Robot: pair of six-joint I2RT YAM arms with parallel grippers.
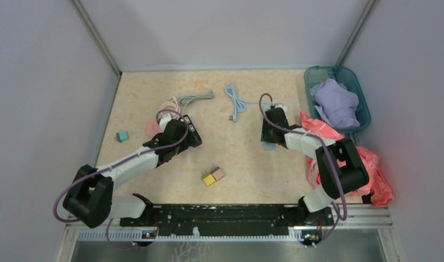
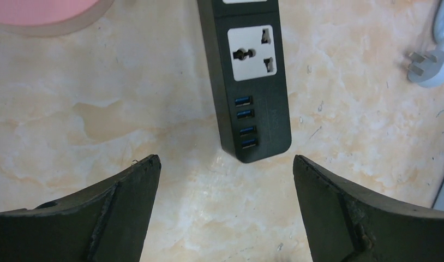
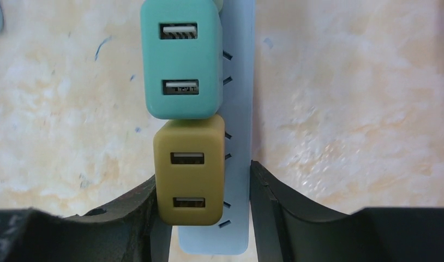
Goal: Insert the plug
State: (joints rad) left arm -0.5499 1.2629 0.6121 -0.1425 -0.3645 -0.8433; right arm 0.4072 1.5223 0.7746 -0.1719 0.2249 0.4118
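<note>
In the right wrist view my right gripper is shut across the near end of a light blue power strip. Its fingers press the strip's edges beside an olive USB plug seated in it. A teal USB plug sits in the strip just beyond. My left gripper is open, low over the table, with the end of a black power strip just ahead between its fingers. In the top view a yellow plug and a pink plug lie loose together between the arms. The left gripper and right gripper are both mid-table.
A loose teal plug lies at the left. Pink cable coil, grey cable and blue cable lie at the back. A white plug is right of the black strip. A teal basket with cloth and a red bag stand at the right.
</note>
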